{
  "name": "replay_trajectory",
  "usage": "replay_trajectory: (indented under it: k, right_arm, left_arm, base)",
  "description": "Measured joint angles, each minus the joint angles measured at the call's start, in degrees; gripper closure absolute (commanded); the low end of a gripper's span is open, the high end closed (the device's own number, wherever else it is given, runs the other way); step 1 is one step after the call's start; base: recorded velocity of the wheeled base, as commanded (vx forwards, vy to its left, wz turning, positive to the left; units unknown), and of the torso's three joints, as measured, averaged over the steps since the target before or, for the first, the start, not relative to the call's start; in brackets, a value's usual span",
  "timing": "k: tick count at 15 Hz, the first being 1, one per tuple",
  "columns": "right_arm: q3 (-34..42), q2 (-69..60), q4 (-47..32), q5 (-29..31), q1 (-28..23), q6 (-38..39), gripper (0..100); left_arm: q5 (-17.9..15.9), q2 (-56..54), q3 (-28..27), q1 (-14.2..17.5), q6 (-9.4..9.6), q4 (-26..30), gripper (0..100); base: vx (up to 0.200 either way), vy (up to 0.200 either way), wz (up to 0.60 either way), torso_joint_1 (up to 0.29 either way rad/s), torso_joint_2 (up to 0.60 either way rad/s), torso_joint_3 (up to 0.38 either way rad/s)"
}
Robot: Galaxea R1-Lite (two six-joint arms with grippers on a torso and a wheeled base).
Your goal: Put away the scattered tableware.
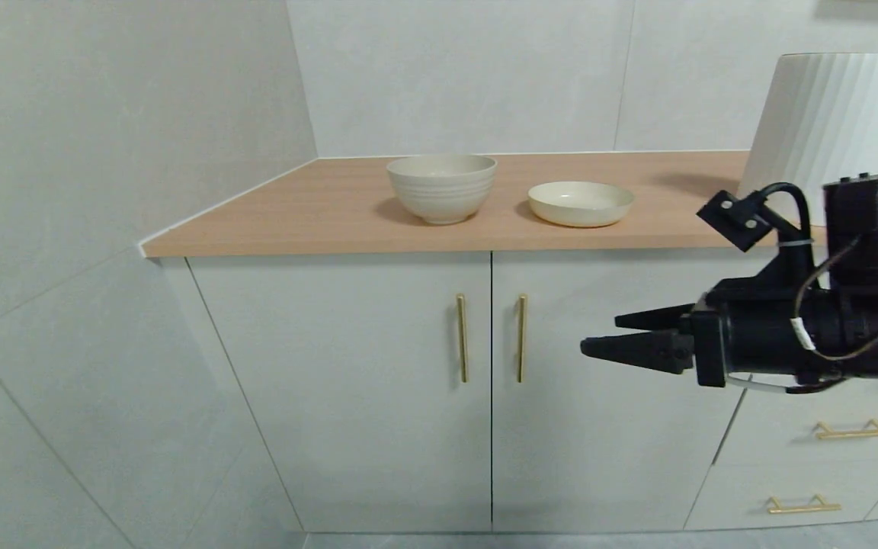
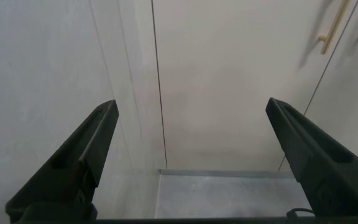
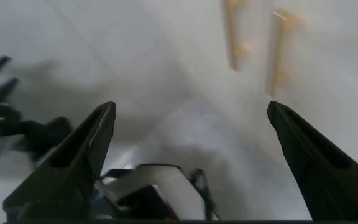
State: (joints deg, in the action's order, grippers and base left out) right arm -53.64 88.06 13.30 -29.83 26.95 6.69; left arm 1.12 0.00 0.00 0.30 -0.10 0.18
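On the light-brown wooden countertop [image 1: 317,206], two pieces of tableware are seen side by side but not touching: a deep cream round bowl with ribbed sides [image 1: 443,188] toward the robot's left, and a shallow cream round dish [image 1: 580,203] toward its right. Both are stood upright with their openings turned straight up. As both are round, no long axis can be told for either. A tall white fluted cylinder [image 1: 828,130] is set farther right on the same top, apart from the dish.

Below the top, a pale grey two-door cabinet [image 1: 347,396] is seen closed. Its two slim gold bar handles [image 1: 463,338] are mounted upright on either side of the centre seam. Pale drawers [image 1: 774,435] with gold pulls are placed to the right of it.

The right gripper [image 1: 605,334] is held in front of the right-hand door, below the level of the top. Its long axis is laid level and its black fingers are pointed toward the robot's left, at about the height of the door handles. From its wrist view the fingers are seen spread wide, and nothing is held between them.

The left gripper [image 2: 191,104] is likewise spread wide and nothing is gripped. It is faced toward a pale cabinet front and a strip of grey floor [image 2: 229,193].
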Motion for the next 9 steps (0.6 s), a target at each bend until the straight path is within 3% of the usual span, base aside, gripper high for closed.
replay_trajectory:
  k: [5,9]
  right_arm:
    - [-4.8,10.1,0.7,-1.5,3.2,2.9,0]
    - [-5.2,15.8,7.8,-0.5,4.6,6.6,0]
  left_arm:
    - [0.0,0.0,0.0,0.0,0.02,0.0,0]
    - [0.0,0.0,0.0,0.0,0.02,0.0,0]
  base:
    - [0.0,0.0,0.0,0.0,0.0,0.0]
    - [0.0,0.0,0.0,0.0,0.0,0.0]
